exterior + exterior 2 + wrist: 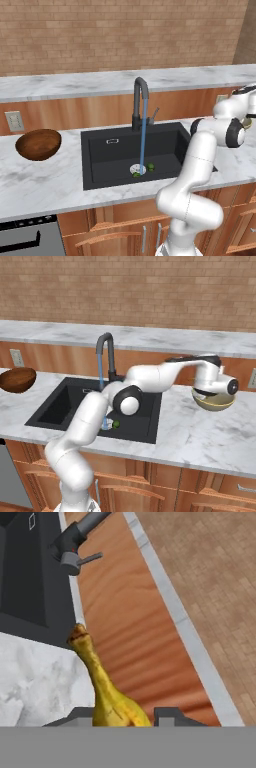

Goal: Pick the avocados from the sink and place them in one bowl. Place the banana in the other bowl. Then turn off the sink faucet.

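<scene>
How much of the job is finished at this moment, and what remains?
Nothing looks finished. In hand: the gripper is shut on the banana, above the pale bowl. Left: both avocados lie by the sink drain, the brown bowl holds nothing, and the faucet is running.

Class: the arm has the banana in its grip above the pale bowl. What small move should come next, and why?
Probably lower and release: the end effector grips the banana over the pale bowl, while both avocados wait in the sink.
</scene>
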